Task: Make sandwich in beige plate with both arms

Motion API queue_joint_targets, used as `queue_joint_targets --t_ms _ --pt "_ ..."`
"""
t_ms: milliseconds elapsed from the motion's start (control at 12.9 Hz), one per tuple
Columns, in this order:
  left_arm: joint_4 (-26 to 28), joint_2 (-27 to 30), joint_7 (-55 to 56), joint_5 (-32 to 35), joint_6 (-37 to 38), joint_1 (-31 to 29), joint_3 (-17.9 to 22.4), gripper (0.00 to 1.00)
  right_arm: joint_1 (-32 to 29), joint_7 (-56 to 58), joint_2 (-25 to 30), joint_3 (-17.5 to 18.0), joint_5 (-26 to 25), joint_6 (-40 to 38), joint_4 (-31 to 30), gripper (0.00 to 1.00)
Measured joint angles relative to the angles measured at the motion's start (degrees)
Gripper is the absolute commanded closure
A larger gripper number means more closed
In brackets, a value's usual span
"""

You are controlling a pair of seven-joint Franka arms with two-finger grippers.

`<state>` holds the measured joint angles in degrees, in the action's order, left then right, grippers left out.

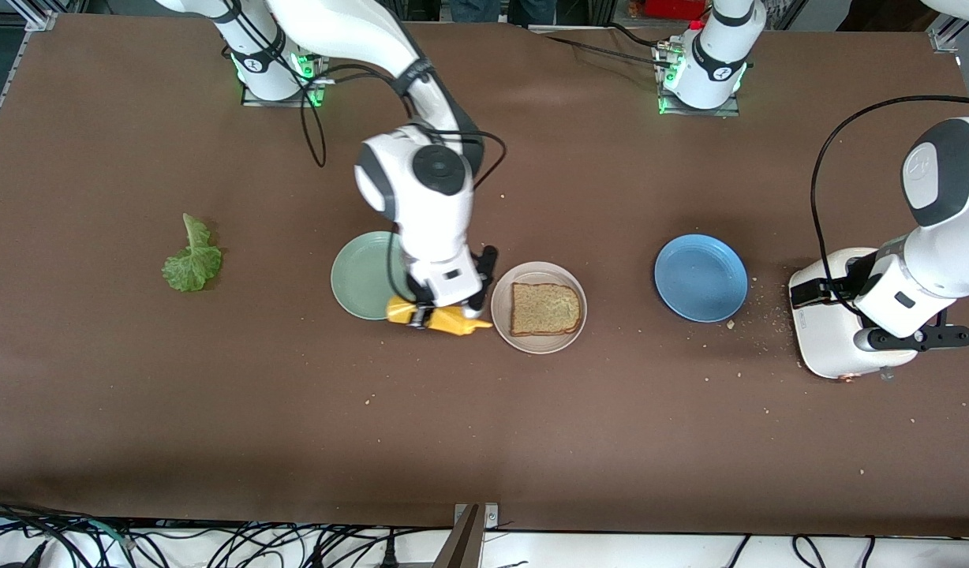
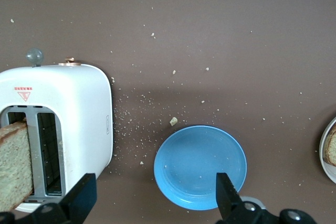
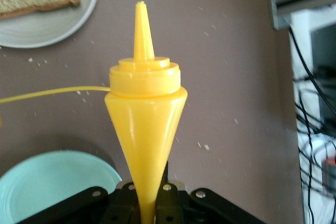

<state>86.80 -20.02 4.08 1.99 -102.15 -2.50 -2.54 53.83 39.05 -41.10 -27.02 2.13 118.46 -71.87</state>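
One toast slice (image 1: 544, 308) lies in the beige plate (image 1: 502, 315) at mid-table. A second slice (image 2: 13, 163) stands in a slot of the white toaster (image 1: 824, 331). The lettuce leaf (image 1: 191, 260) lies on the table toward the right arm's end. My right gripper (image 1: 425, 312) is shut on a yellow squeeze bottle (image 3: 144, 108), held on its side well above the table between the mint-green plate (image 1: 358, 276) and the beige plate, nozzle toward the beige plate. My left gripper (image 2: 155, 203) is open and empty over the toaster's edge and the blue plate (image 2: 199, 166).
The blue plate (image 1: 700, 277) sits between the beige plate and the toaster. Crumbs are scattered around the toaster and the blue plate. A thin yellow strand (image 3: 52, 94) sticks out in the air from the bottle's neck.
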Motion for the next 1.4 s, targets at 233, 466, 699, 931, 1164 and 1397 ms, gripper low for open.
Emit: queue_joint_targets --t_ms 233,466,699,931,1164,1397 --pt "0.0 0.0 0.0 0.0 0.0 0.0 0.0 0.00 -4.2 5.0 5.6 -0.6 5.6 -7.8 -0.1 1.00" --pt "0.0 0.0 0.0 0.0 0.0 0.0 0.0 0.00 -9.4 14.1 8.1 -0.9 13.0 -13.4 -0.2 1.00" --pt "0.0 -0.1 0.0 0.0 0.0 0.1 0.0 0.00 -16.1 28.4 8.8 -1.0 21.5 -18.2 -0.9 1.00" --pt "0.0 -0.1 0.0 0.0 0.0 0.1 0.0 0.00 -22.5 42.2 9.0 -1.0 27.9 -23.1 -1.4 1.00" --pt "0.0 -0.1 0.0 0.0 0.0 0.1 0.0 0.00 -25.8 52.0 11.5 -1.0 31.1 -25.0 -4.9 1.00" --pt "0.0 -0.1 0.0 0.0 0.0 0.1 0.0 0.00 -28.6 61.3 14.1 -1.1 34.9 -25.0 -11.1 1.00"
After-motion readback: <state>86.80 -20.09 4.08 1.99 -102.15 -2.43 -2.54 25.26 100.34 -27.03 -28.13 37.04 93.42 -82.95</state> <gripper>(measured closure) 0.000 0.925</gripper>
